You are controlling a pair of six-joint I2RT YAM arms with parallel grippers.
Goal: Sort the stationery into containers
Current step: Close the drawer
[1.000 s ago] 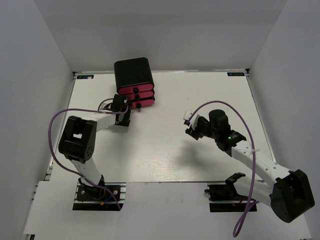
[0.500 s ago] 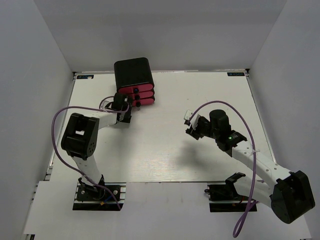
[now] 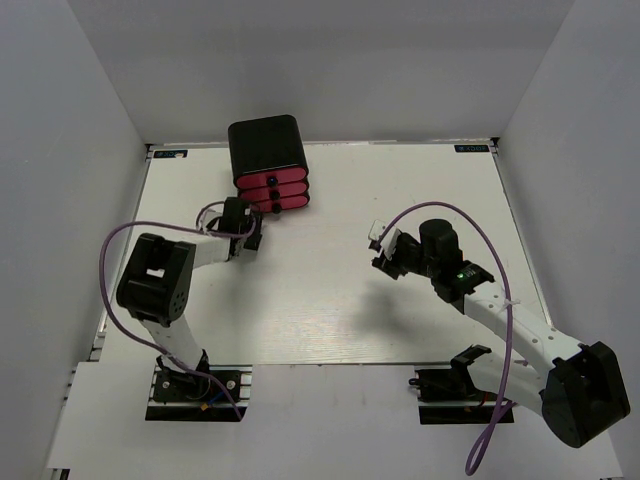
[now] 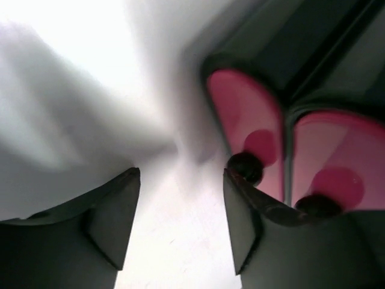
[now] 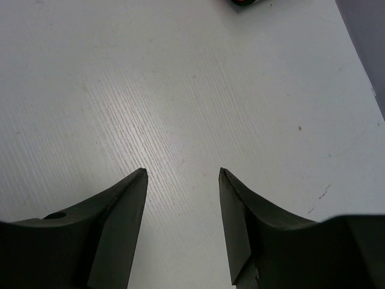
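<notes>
The black box (image 3: pixel 265 143) with three pink drawers (image 3: pixel 272 190) stands at the back left of the table. All three drawer fronts sit flush. My left gripper (image 3: pixel 247 212) is open and empty just in front of the drawers. In the left wrist view (image 4: pixel 180 180) its right finger stands beside a black knob (image 4: pixel 245 167) on a pink drawer front (image 4: pixel 243 108). My right gripper (image 3: pixel 383 255) is open and empty over bare table at mid right, as its wrist view (image 5: pixel 182 174) shows. No pens or white block are in view.
White table (image 3: pixel 330 300) with grey walls on three sides. A second knob (image 4: pixel 319 205) shows on the neighbouring drawer. A dark object with a red patch (image 5: pixel 243 2) shows at the top edge of the right wrist view.
The lowest drawer stuck out a second ago and now sits flush. My left gripper moved in toward the box, then drew back slightly. The right arm has not moved.
</notes>
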